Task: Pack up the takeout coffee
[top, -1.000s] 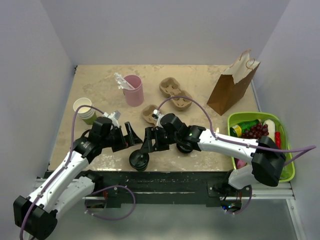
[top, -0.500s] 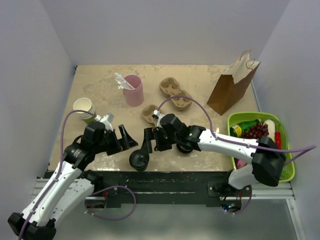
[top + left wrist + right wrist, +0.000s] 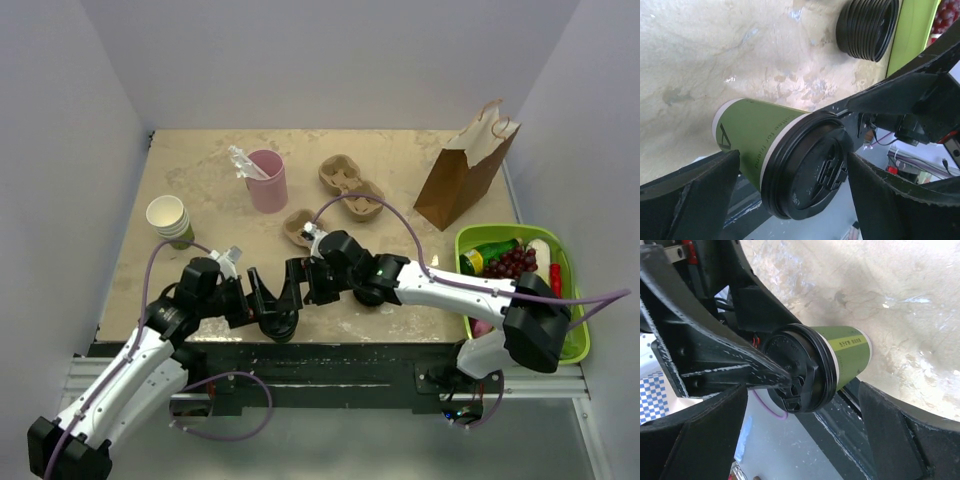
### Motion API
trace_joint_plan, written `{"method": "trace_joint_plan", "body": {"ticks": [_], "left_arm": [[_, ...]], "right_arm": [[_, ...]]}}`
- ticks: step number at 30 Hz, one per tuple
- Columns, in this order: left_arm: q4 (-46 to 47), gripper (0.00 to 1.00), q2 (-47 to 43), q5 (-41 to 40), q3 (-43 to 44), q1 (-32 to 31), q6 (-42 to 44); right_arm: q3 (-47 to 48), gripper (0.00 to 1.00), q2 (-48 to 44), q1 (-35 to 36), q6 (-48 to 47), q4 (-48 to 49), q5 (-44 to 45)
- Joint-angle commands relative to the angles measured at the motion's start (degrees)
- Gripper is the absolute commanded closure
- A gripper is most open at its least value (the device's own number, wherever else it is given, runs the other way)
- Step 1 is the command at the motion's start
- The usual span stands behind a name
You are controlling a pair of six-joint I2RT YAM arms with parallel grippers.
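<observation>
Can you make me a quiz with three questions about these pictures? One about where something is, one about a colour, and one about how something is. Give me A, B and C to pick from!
1. Where is the takeout coffee?
A. inside the paper bag
B. on the table, by its front edge
C. in the green bin

2. What colour is the tumbler?
A. blue
B. yellow
C. pink

3. How is the coffee's lid?
A. pressed onto the cup
B. lying flat beside the cup
C. hanging from a gripper

Answers:
1 B, the cup stands on the tabletop close to the near edge.
2 C, its sides are plainly pink.
3 A, the black lid caps the green cup.
</observation>
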Motion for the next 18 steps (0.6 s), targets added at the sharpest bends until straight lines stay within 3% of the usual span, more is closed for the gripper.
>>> {"method": "trace_joint_plan", "body": {"ticks": [1,12,18], "left_arm": [[6.71,0.11,0.9,4.7,-1.29,0.03,-1.95],[9.44,0.3,2.48,5.31,-1.11,-0.06,-1.78],[7.06,0.35,2.74,3.38,-1.2,-0.06,-0.72]], "right_arm": [[-0.14,0.07,2.5,1.55,1.03,2.75,-1.25],[0.04,0.16,3.83,1.99,4.63,2.66,2.0],[-0.93,0.16,3.04,1.91,5.78,1.17,2.78]]}}
